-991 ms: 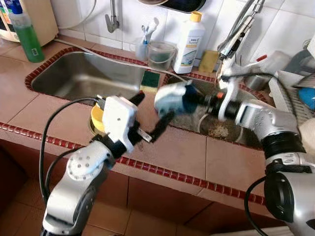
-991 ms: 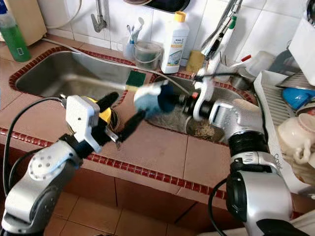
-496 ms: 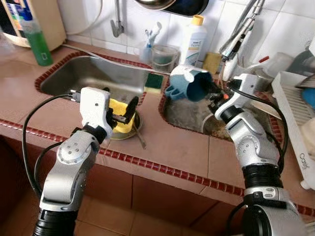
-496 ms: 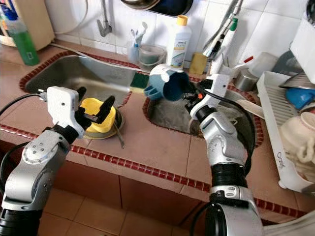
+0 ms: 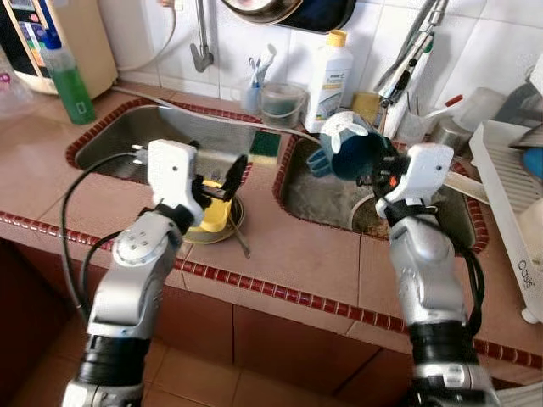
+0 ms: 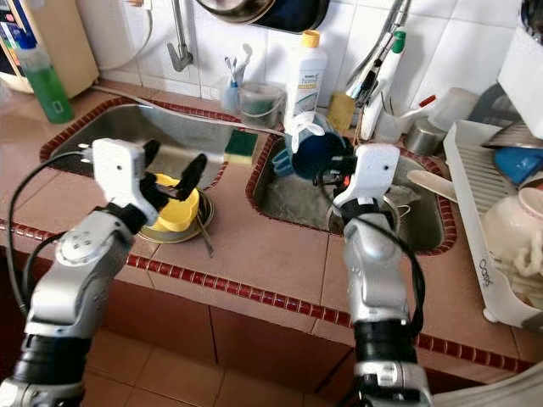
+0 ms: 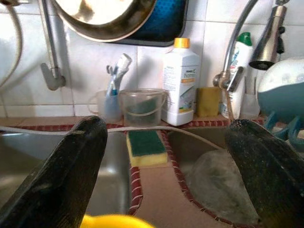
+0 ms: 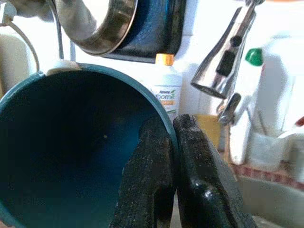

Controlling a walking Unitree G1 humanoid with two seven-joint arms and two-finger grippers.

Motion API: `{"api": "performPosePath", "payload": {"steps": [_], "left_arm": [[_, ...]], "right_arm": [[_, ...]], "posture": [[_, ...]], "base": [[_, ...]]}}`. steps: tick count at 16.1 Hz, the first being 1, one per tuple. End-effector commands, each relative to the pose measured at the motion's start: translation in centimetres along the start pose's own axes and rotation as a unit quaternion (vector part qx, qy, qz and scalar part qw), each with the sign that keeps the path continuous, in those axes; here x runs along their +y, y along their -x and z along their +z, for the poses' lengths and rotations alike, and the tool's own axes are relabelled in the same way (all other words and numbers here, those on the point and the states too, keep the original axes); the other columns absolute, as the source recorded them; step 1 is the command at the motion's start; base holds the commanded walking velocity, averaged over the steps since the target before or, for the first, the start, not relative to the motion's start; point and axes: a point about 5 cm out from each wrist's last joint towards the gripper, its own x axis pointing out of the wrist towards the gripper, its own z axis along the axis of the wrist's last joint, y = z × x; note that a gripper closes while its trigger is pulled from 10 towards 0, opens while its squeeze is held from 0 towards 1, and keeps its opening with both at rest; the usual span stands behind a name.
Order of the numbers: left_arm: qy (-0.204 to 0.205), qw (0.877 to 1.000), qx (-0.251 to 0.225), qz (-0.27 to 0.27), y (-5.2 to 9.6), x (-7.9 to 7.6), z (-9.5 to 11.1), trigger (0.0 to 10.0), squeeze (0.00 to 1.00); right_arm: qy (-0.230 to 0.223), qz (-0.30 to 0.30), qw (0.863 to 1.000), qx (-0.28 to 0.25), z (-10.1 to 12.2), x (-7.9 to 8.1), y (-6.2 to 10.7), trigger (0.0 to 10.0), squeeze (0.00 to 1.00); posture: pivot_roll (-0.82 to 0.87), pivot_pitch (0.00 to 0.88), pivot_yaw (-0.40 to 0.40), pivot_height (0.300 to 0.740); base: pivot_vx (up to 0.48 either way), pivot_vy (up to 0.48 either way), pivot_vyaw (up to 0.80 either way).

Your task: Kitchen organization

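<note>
The right gripper (image 8: pixel 173 156) pinches the blue cup (image 5: pixel 356 153) rim at frame middle; it should lift slowly, while the left gripper (image 5: pixel 216 182) stays wide open, empty

Sponge (image 5: pixel 264 144) lies between two sinks (image 5: pixel 136 136).

You see a teal cup (image 5: pixel 355 153), a yellow cup (image 5: pixel 212 214), a green-and-yellow sponge (image 5: pixel 265 144) (far side) and a brown-tiled bench (image 5: pixel 297 254) with red trim.
</note>
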Motion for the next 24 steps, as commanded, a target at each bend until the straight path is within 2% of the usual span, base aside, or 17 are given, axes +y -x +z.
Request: {"api": "performPosePath", "payload": {"steps": [1, 4, 6, 10, 17, 24], "left_arm": [[0.005, 1.0, -0.002, -0.011, -0.4, -0.3, 0.0, 10.0, 0.0], [0.023, 1.0, 0.001, -0.02, -1.0, -0.3, -0.4, 10.0, 0.0], [0.029, 0.999, 0.003, -0.025, -1.3, -0.6, -0.6, 10.0, 0.0], [0.04, 0.998, 0.009, -0.048, -1.0, -1.8, -1.3, 10.0, 0.0], [0.039, 0.999, 0.003, -0.037, -1.1, -1.4, -1.2, 10.0, 0.0], [0.033, 0.999, -0.001, -0.027, -1.0, -0.9, -1.1, 10.0, 0.0]], "right_arm": [[0.015, -0.006, 1.0, -0.027, 1.0, 0.3, 0.0, 10.0, 0.0], [0.022, -0.032, 0.998, -0.047, 1.0, 0.5, 0.9, 10.0, 0.0], [0.043, -0.043, 0.996, -0.062, 1.5, 0.5, 0.8, 10.0, 0.0], [0.049, -0.061, 0.995, -0.055, 1.1, -0.1, 0.9, 10.0, 0.0], [0.052, -0.036, 0.997, -0.049, 0.8, 1.0, 0.8, 10.0, 0.0], [0.05, -0.035, 0.997, -0.048, 0.8, 1.1, 0.6, 10.0, 0.0]], "posture": [[-0.13, 0.005, 0.012, 0.74], [-0.14, 0.0, 0.024, 0.74], [-0.15, 0.0, 0.036, 0.74], [-0.15, 0.0, 0.045, 0.74], [-0.14, 0.0, 0.024, 0.74], [-0.13, 0.0, 0.015, 0.74]], "base": [[0.0, 0.0, 0.0], [0.0, 0.0, 0.0], [0.0, 0.262, 0.0], [0.0, 0.397, 0.0], [0.0, 0.398, 0.0], [0.0, 0.397, 0.0]]}}
